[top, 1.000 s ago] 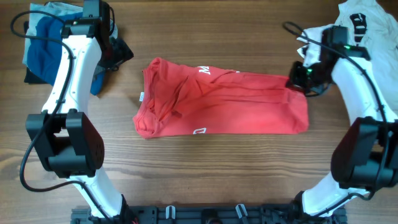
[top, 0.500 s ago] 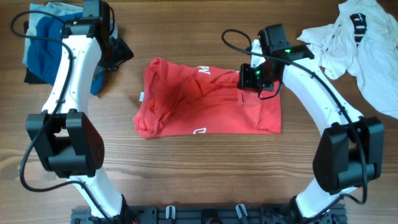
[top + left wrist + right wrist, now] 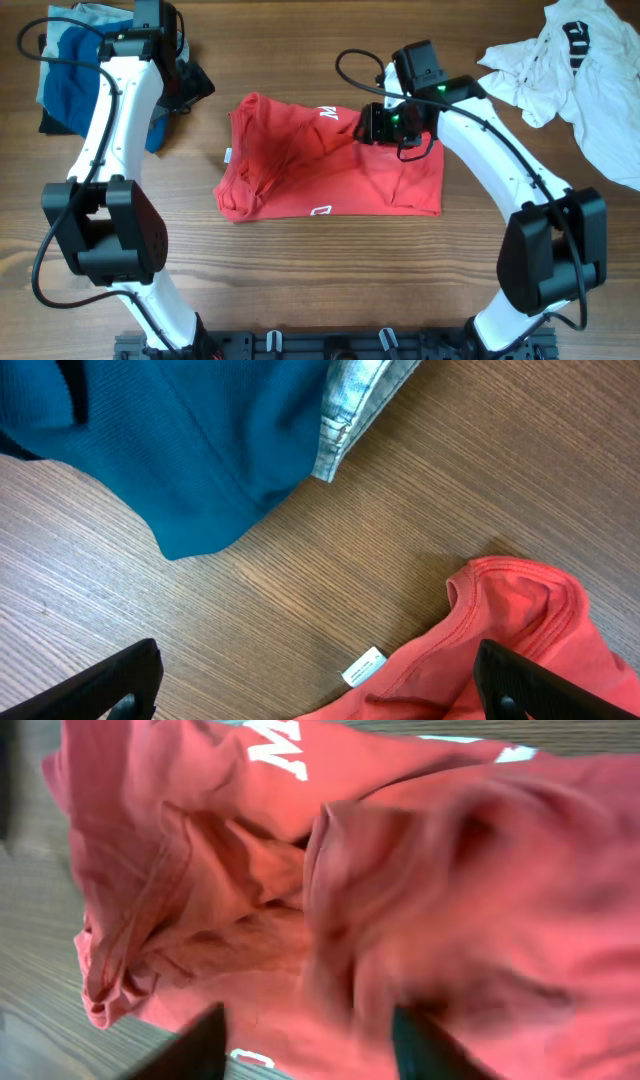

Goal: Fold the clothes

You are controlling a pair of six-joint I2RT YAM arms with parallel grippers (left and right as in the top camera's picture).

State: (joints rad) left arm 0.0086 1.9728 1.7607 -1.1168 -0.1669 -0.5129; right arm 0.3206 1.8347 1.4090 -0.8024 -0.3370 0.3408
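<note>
A red shirt (image 3: 310, 170) lies in the middle of the table with its right part folded over to the left. My right gripper (image 3: 372, 124) hovers over the folded edge near the shirt's top. In the right wrist view its fingers (image 3: 200, 1045) stand apart and the red cloth (image 3: 430, 900) below them is blurred; nothing shows pinched between them. My left gripper (image 3: 185, 82) hangs at the back left, beside the shirt's collar corner (image 3: 520, 600). It (image 3: 320, 695) is open with only bare wood and the shirt's white label (image 3: 362, 666) and red edge between its fingers.
A pile of blue and dark clothes (image 3: 70, 70) lies at the back left; its teal garment (image 3: 180, 440) and a denim edge (image 3: 350, 410) show in the left wrist view. A crumpled white garment (image 3: 585, 70) lies at the back right. Bare wood runs along the table front (image 3: 330, 270).
My right gripper carried the shirt's right edge leftward over the shirt, shortening it, then its jaws parted. The left arm has not moved.
</note>
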